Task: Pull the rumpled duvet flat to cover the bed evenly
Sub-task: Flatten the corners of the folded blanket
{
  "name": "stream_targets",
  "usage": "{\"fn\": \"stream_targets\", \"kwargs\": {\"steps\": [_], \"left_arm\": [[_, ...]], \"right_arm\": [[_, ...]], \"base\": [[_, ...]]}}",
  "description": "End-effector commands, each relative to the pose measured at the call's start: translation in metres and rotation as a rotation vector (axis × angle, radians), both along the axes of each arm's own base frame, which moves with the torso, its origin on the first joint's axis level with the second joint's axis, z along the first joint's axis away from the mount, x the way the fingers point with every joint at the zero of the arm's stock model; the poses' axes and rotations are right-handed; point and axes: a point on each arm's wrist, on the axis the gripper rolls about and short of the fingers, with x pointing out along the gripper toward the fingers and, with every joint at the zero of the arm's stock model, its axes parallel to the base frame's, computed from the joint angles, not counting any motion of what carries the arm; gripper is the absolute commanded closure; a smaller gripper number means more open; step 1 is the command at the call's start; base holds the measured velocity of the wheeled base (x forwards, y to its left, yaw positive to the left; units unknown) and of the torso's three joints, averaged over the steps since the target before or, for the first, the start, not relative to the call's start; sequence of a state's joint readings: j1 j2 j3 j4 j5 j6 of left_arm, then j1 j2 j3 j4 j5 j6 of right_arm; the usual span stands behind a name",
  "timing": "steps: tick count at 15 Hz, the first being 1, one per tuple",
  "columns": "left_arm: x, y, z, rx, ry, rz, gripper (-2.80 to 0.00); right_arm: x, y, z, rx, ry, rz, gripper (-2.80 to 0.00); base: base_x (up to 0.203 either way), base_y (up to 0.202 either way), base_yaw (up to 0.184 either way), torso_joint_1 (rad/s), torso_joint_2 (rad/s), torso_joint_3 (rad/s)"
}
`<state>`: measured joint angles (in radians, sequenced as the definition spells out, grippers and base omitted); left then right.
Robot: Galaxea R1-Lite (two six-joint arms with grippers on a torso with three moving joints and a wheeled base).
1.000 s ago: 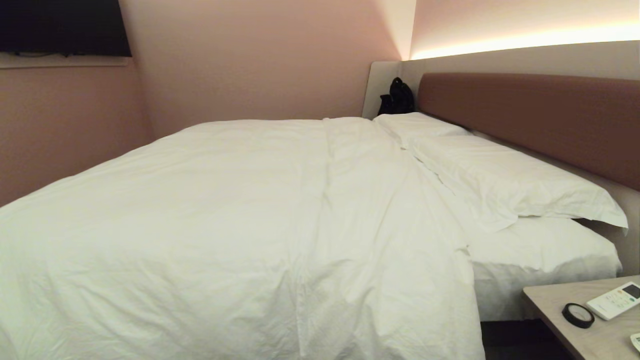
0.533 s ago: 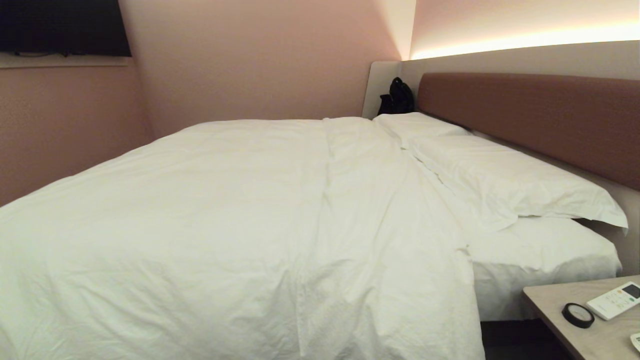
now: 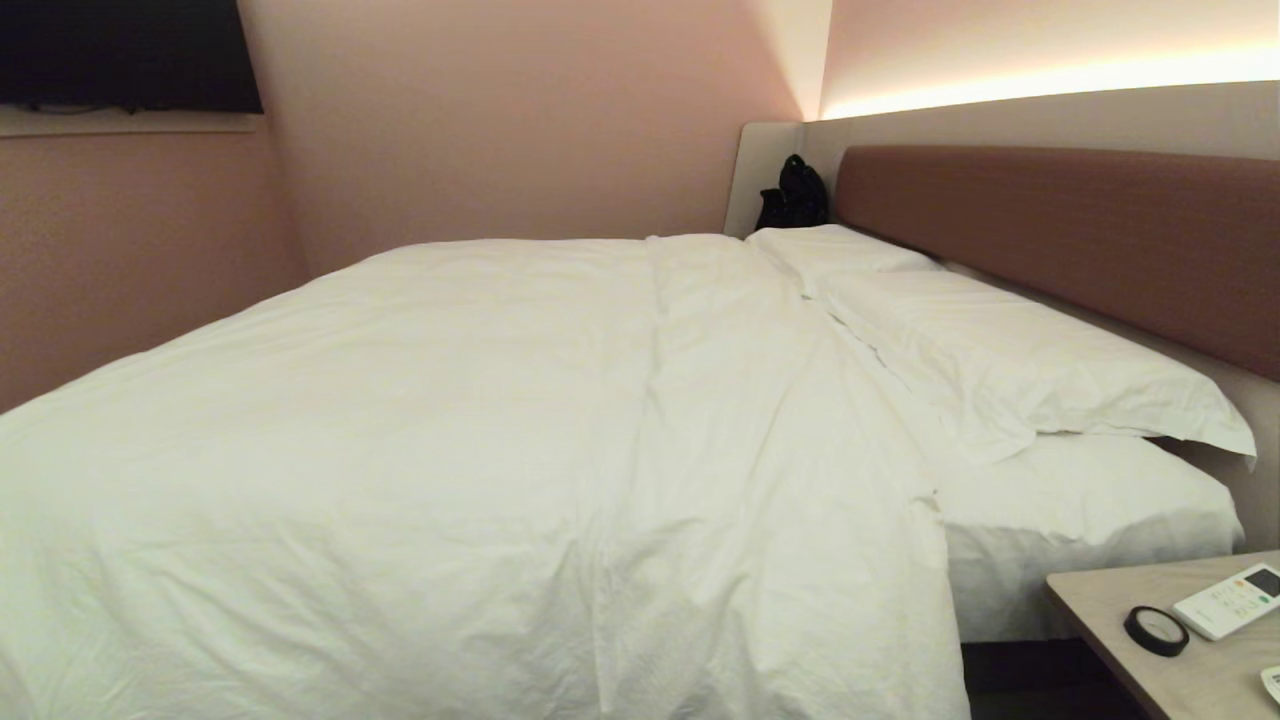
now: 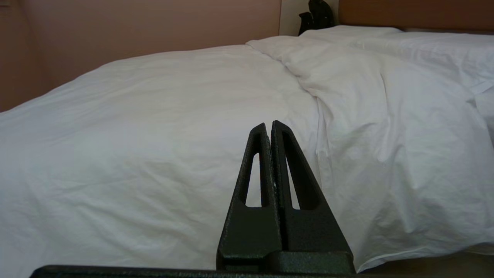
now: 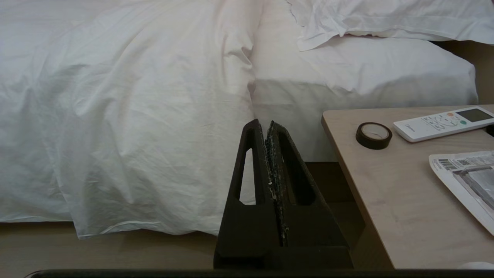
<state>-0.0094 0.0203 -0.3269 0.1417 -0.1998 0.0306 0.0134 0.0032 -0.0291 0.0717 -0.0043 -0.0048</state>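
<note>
A thick, creased white cotton duvet (image 3: 450,450) lies spread over a wide low bed with a long brown padded headboard (image 3: 1080,240), filling the left and centre of the head view and draping over the near edge at the bottom of the frame. Two flat white rectangular pillows (image 3: 1000,350) line the headboard at centre right, and a strip of white-sheeted mattress (image 3: 1090,520) shows bare below them. A small black bag (image 3: 795,195) sits in the far corner at upper centre. At lower right, a pale wooden bedside table (image 3: 1130,620) carries a round black roll of tape (image 3: 1155,630) and a white remote control (image 3: 1230,600). Neither arm appears in the head view. In the left wrist view, the black left gripper (image 4: 269,125) points at the duvet's hanging side, fingers pressed together and holding nothing. In the right wrist view, the black right gripper (image 5: 265,124) is likewise closed and empty, aimed at the duvet's corner beside the table.
</note>
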Motion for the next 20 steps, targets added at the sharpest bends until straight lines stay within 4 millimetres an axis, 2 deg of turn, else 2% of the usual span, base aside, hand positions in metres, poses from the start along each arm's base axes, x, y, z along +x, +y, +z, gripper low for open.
{"fn": "stream_targets", "kwargs": {"steps": [1, 6, 13, 20], "left_arm": [[0.002, 0.0, -0.009, -0.002, 0.011, 0.002, 0.0], [0.008, 0.001, -0.021, -0.007, 0.059, 0.037, 0.0], [0.025, 0.004, -0.06, -0.014, 0.207, 0.209, 0.0], [0.028, 0.004, -0.071, -0.045, 0.251, 0.208, 0.0]], "right_arm": [[0.0, 0.0, 0.0, 0.0, 0.0, 0.0, 0.0], [0.0, 0.0, 0.0, 0.0, 0.002, 0.0, 0.0], [0.0, 0.0, 0.0, 0.0, 0.001, 0.0, 0.0], [0.0, 0.0, 0.0, -0.001, 0.0, 0.0, 0.0]], "base": [[0.0, 0.0, 0.0, 0.0, 0.0, 0.0], [0.0, 0.0, 0.0, 0.0, 0.0, 0.0], [0.0, 0.0, 0.0, 0.0, 0.0, 0.0], [0.0, 0.0, 0.0, 0.0, 0.0, 0.0]]}}
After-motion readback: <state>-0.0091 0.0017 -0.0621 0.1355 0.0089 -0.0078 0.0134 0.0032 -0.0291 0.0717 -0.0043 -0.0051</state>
